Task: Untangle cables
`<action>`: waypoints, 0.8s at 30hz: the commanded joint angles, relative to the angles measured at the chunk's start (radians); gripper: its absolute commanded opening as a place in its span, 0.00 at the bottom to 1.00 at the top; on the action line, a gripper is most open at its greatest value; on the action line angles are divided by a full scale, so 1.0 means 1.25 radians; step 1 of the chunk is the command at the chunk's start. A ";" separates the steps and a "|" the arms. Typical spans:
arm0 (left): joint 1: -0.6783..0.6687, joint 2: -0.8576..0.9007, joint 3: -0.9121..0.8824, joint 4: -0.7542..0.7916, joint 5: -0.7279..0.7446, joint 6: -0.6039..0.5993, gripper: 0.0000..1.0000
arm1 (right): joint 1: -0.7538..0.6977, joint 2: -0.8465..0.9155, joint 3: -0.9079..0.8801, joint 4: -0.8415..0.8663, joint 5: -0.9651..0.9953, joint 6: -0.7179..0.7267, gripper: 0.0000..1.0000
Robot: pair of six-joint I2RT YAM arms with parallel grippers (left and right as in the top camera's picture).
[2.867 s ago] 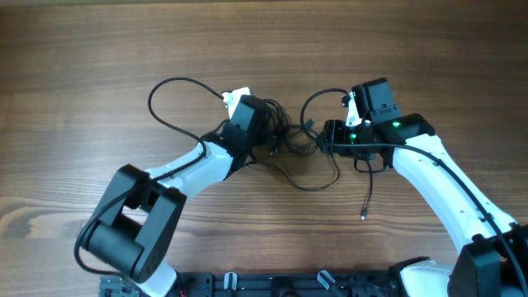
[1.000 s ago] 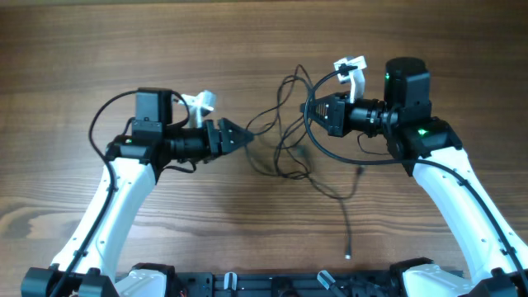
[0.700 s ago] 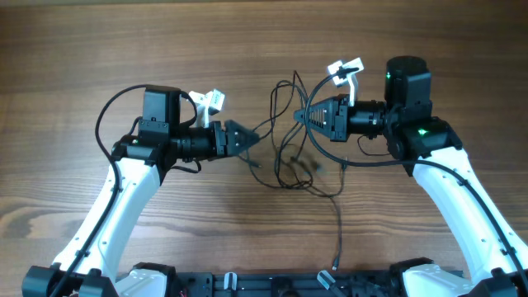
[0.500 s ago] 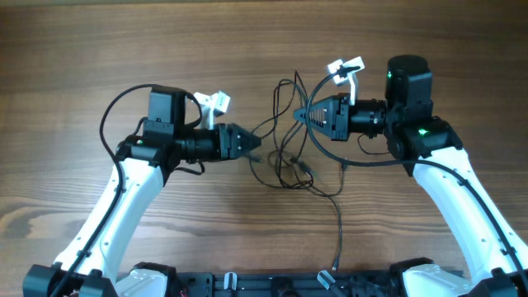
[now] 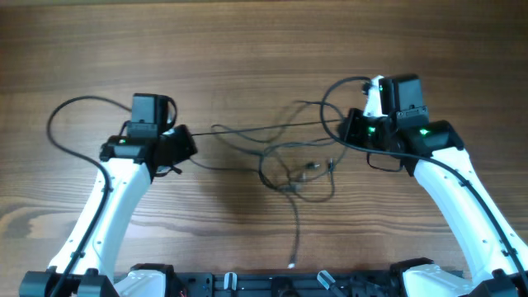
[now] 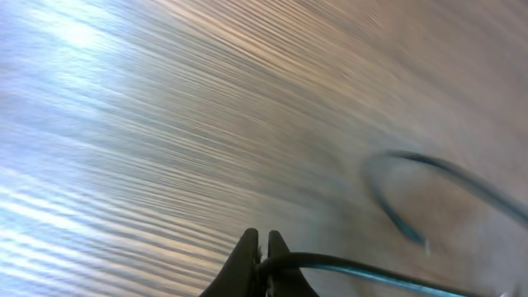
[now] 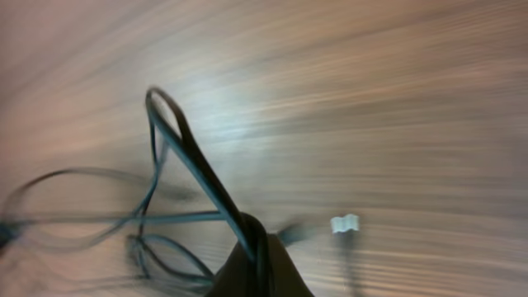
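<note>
So, the thin black cables (image 5: 289,161) lie in a loose tangle in the middle of the wooden table (image 5: 264,49), between the two claws. The left claw (image 5: 186,142), at the middle left of the overhead view, is pinched tight on one cable. The right claw (image 5: 346,130), at the middle right, is squeezed tight on a cable too. One cable runs almost straight from claw to claw, just above the tangle. Another one trails down to a small plug (image 5: 291,265) near the bottom edge of the overhead view.
</note>
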 commanded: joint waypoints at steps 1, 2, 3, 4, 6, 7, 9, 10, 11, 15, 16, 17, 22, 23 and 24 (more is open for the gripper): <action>0.068 -0.009 0.005 0.013 -0.099 -0.093 0.04 | -0.044 -0.012 0.002 -0.006 0.287 0.051 0.06; 0.068 -0.010 0.005 0.026 -0.066 -0.093 0.04 | -0.044 -0.012 0.002 -0.005 0.287 0.051 0.11; 0.068 -0.009 0.005 0.037 -0.047 -0.093 0.04 | -0.044 -0.012 0.002 -0.005 0.287 0.051 0.18; 0.068 -0.010 0.005 0.046 -0.048 -0.093 0.04 | -0.044 -0.012 0.002 -0.008 0.288 0.048 0.20; 0.068 -0.012 0.005 0.053 -0.048 -0.093 0.04 | -0.044 -0.012 0.002 -0.013 0.298 0.027 0.20; 0.071 -0.018 0.005 0.058 -0.048 -0.100 0.04 | -0.044 -0.012 0.002 -0.019 0.316 0.029 0.20; 0.089 -0.034 0.005 0.060 -0.042 -0.127 0.04 | -0.044 -0.012 0.002 -0.021 0.317 0.031 0.21; 0.109 -0.052 0.005 0.065 -0.026 -0.138 0.04 | -0.044 -0.012 0.002 -0.018 0.284 0.002 0.21; 0.125 -0.068 0.005 0.077 0.008 -0.138 0.04 | -0.044 -0.010 0.002 -0.004 0.227 -0.056 0.20; 0.204 -0.130 0.005 0.152 0.150 -0.210 0.04 | -0.044 -0.010 0.002 0.061 -0.269 -0.358 0.17; 0.218 -0.140 0.005 0.162 0.162 -0.243 0.04 | -0.044 -0.010 0.002 0.065 -0.331 -0.383 0.15; 0.225 -0.146 0.005 0.166 0.165 -0.264 0.05 | -0.044 -0.010 0.002 0.066 -0.362 -0.389 0.14; 0.197 -0.146 0.005 0.134 0.211 -0.287 0.12 | -0.044 -0.010 0.002 0.052 -0.280 -0.357 0.24; 0.182 -0.143 0.005 0.128 0.211 -0.267 0.12 | -0.044 -0.010 0.002 0.045 -0.247 -0.340 0.31; 0.156 -0.139 0.005 0.120 0.209 -0.227 0.12 | -0.044 -0.010 0.002 0.029 -0.175 -0.311 0.34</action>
